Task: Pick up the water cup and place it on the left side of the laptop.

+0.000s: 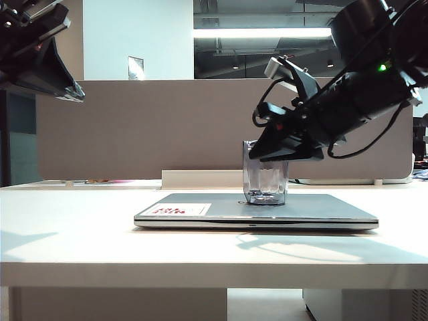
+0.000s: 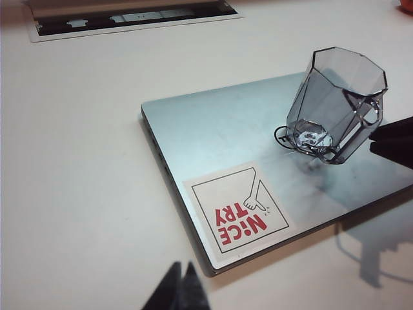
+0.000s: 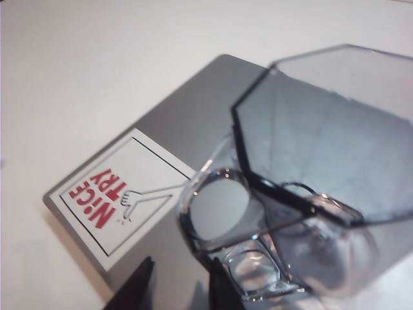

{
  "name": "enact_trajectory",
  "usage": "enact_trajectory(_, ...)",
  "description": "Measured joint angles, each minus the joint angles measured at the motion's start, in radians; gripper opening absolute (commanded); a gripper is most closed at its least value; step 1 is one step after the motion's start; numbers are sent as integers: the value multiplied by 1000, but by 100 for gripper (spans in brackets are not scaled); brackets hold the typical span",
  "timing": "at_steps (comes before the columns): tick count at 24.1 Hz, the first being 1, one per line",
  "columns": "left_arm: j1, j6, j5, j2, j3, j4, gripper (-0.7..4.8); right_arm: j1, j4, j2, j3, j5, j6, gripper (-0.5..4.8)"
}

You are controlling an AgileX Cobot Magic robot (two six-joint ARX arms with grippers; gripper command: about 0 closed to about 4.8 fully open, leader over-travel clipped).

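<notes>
The water cup (image 1: 265, 179) stood upright on the closed laptop (image 1: 314, 208), mouth up, its squared handle turned toward the right gripper (image 1: 284, 148). That gripper hung at the cup's right side with its jaws apart, perhaps just touching the handle, though the close view was too cramped to say. The left gripper (image 2: 181, 287) hovered high at the left, well apart, jaws pressed together.

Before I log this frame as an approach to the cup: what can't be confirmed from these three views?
- Right gripper contact with the water cup: exterior view, its dark fingers overlap the cup; right wrist view shows only fingertips.
- Left gripper: only its shut tips show in the left wrist view.
- Laptop logo: the cup stands on it.
- Cup contents: unclear through the smoky walls.
</notes>
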Motion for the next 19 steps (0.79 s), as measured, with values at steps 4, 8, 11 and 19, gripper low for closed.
enact_trajectory(4,0,0,-4,0,0,-4,-6,1,26,36,5,-6,0,111)
enact_trajectory(8,0,0,-4,0,0,-12,-6,2,27,63,40,-6,0,75)
enact_trajectory(11,0,0,-5,0,0,-12,-6,10,27,80,67,-5,-1,73)
enact_trajectory(19,0,0,-5,0,0,-13,-6,29,51,137,133,10,-8,20)
